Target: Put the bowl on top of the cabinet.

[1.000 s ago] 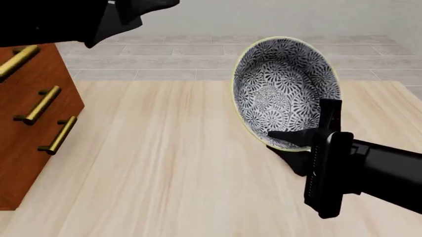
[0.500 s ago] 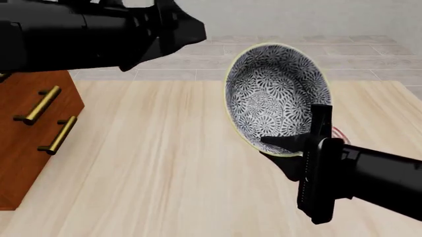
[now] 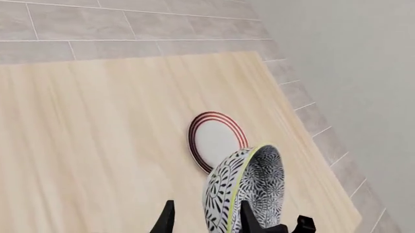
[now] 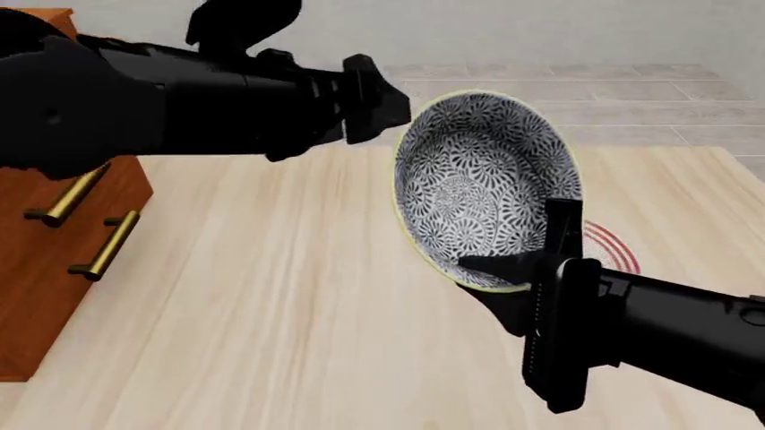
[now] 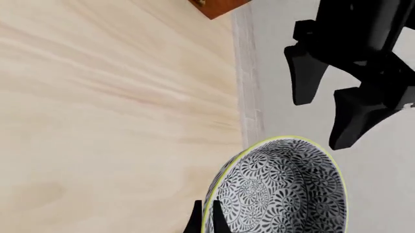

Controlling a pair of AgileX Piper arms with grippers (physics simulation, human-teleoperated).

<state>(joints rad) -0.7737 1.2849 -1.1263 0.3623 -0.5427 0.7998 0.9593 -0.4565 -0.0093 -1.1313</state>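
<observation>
The bowl is held up off the table, tipped on edge so its black-and-white floral inside faces the front camera, with the right gripper clamped on its lower rim, one finger inside and one outside the wall. The left gripper hovers just beside the bowl's upper left rim with its fingers apart and nothing between them. The cabinet stands at the table's left edge, well apart from the bowl, brass handles showing. A white plate with red rings lies flat on the table to the right of the bowl, partly hidden behind it. No writing, brand or label can be read anywhere
</observation>
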